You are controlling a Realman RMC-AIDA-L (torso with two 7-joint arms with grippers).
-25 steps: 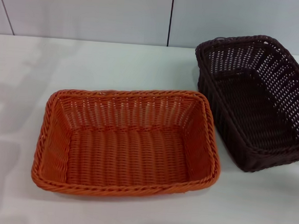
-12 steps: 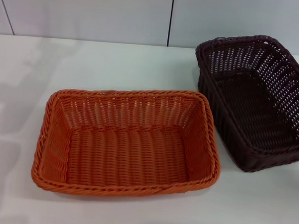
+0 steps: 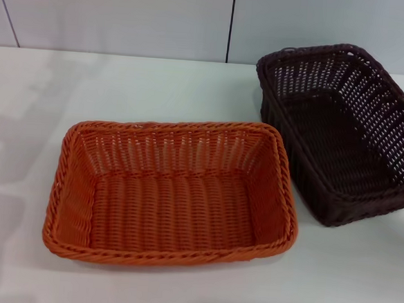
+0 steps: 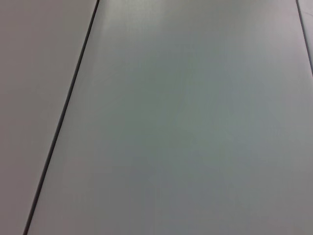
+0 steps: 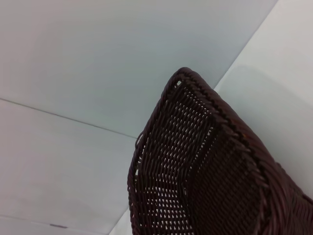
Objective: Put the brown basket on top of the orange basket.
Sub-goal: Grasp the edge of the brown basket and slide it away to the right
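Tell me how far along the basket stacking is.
Nothing is stacked yet: the orange basket sits empty on the table, with the brown basket beside it on the robot's right, tilted. The right wrist view shows the brown basket close up, no end effector visible. Lifting and placing remain.

The orange basket (image 3: 173, 191) sits flat and upright on the white surface, at about seven o'clock from the scene's centre. It is rectangular and shallow, woven, with a braided rim and sloping sides, and it is empty. The brown basket (image 3: 342, 130) lies at about two o'clock from it, just beside its right end. It is very dark, open-weave, also empty, and appears tilted, its far end higher.
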